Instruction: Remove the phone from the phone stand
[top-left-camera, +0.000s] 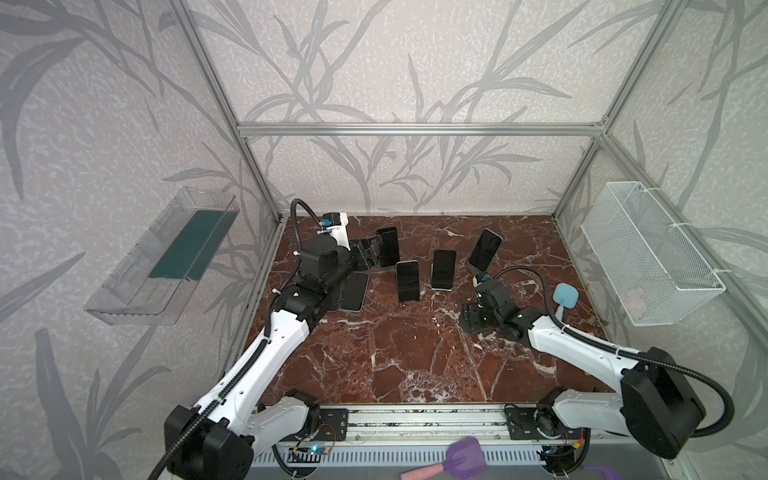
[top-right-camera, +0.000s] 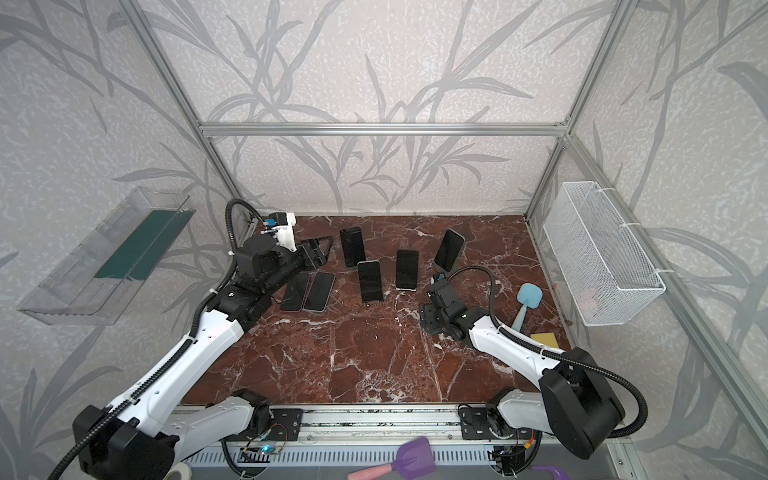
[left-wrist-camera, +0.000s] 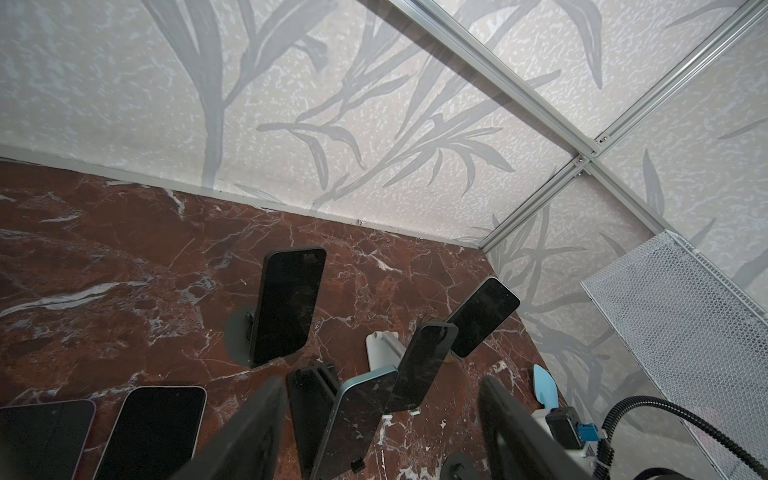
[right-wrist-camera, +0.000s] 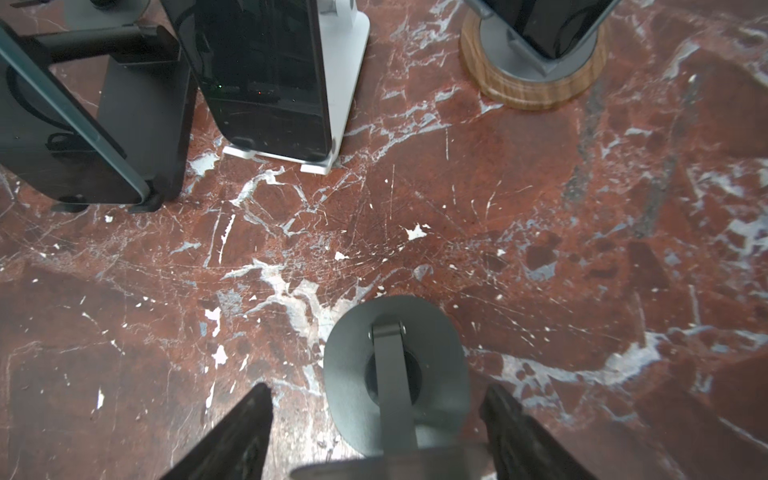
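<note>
Several dark phones stand on stands on the marble table (top-left-camera: 415, 353). In the right wrist view a grey round-based phone stand (right-wrist-camera: 349, 365) leans toward the camera. The grey edge of its phone (right-wrist-camera: 390, 465) spans the gap of my right gripper (right-wrist-camera: 376, 390), whose jaws flank it; in both top views this gripper (top-left-camera: 476, 320) (top-right-camera: 432, 320) hides most of the phone. My left gripper (top-left-camera: 368, 253) (left-wrist-camera: 382, 382) is open and empty, just left of the back-left phone (top-left-camera: 387, 247) (left-wrist-camera: 289, 305).
Two phones (top-right-camera: 295, 292) (top-right-camera: 319, 292) lie flat by the left arm. A blue spatula (top-left-camera: 565, 297) and a yellow sponge (top-right-camera: 544, 338) lie at the right. A wire basket (top-left-camera: 648, 249) hangs on the right wall and a clear tray (top-left-camera: 166, 257) on the left.
</note>
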